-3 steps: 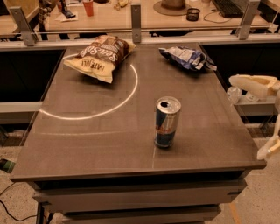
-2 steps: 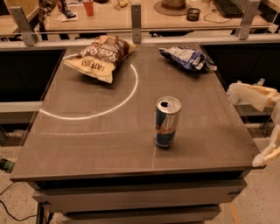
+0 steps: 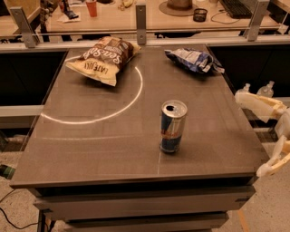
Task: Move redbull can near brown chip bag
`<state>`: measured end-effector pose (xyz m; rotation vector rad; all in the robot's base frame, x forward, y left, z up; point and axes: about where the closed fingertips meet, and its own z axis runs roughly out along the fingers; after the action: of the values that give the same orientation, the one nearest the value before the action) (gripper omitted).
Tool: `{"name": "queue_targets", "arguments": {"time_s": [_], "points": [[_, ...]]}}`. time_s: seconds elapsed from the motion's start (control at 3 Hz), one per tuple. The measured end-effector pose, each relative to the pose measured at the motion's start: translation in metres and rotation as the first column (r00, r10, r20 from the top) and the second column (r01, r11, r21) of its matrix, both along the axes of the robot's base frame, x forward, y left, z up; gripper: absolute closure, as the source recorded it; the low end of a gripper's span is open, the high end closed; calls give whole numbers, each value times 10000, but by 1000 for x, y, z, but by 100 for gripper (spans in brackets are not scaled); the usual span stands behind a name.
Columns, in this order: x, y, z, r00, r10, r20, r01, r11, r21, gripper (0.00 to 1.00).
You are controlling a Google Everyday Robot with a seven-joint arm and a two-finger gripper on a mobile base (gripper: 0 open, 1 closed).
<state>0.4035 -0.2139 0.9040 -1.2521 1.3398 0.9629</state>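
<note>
The redbull can stands upright on the grey table, right of centre and near the front edge. The brown chip bag lies at the far left of the table, well apart from the can. My gripper is off the table's right edge, to the right of the can and about level with it. Its two pale fingers are spread apart and hold nothing.
A smaller blue and white bag lies at the far right of the table. A bright white arc curves across the tabletop. Behind the table a desk carries a red cup, a hat and a keyboard.
My gripper has moved slightly down and left, closer to the table's right edge. The can and both bags have not moved.
</note>
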Motion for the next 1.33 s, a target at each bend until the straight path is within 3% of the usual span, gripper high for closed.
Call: {"name": "queue_targets", "arguments": {"time_s": [0.33, 0.67, 1.33], "points": [[3, 17, -5, 9998, 171, -42, -169, 9990, 420, 0], [3, 43, -11, 9981, 426, -453, -384, 9952, 904, 0], [-7, 103, -31, 9904, 689, -1197, -559, 9925, 1088, 0]]}}
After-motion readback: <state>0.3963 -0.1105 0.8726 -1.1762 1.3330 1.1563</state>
